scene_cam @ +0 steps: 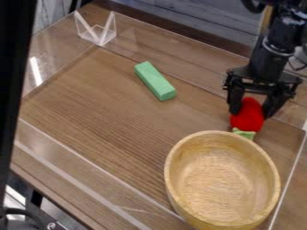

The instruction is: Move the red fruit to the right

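Observation:
The red fruit (249, 117), a small matte strawberry with a light green cap at its near end, lies on the wooden table at the right, just beyond the wooden bowl (222, 179). My gripper (259, 99) points straight down over it, open, with one dark finger on each side of the fruit's upper part. The fingertips reach down around the fruit, and whether they touch it I cannot tell. The arm's black body rises to the top right corner.
A flat green block (153, 80) lies left of the gripper near the table's middle. Clear plastic walls (36, 67) fence the table, with a clear bracket (96, 30) at the back left. A dark vertical bar (14, 99) blocks the left edge of the view.

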